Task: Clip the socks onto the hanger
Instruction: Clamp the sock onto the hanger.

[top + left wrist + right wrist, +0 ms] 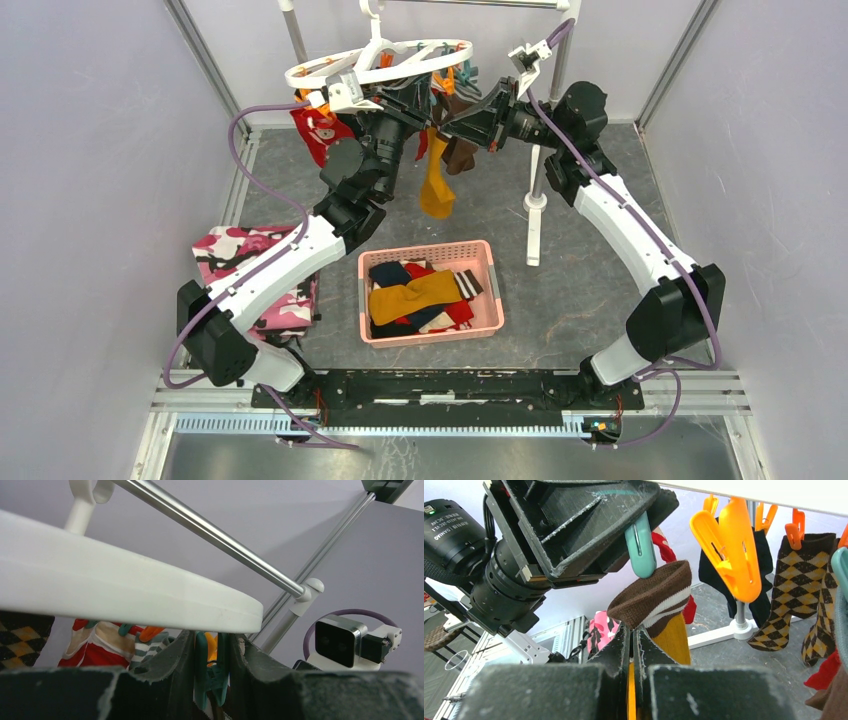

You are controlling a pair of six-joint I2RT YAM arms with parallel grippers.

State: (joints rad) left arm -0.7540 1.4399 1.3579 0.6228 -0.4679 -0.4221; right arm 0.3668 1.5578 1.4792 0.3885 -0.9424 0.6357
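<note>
Sock [651, 595] in clenched right fingers [616, 650] touches teal clip [642, 550] grasped by left fingers [175, 665], beside orange clip [729, 545].

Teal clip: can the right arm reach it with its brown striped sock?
Probably yes. The right claw holds the brown striped sock, cuff right at the tip of the teal clip pinched by the left claw; nothing lies between.
</note>
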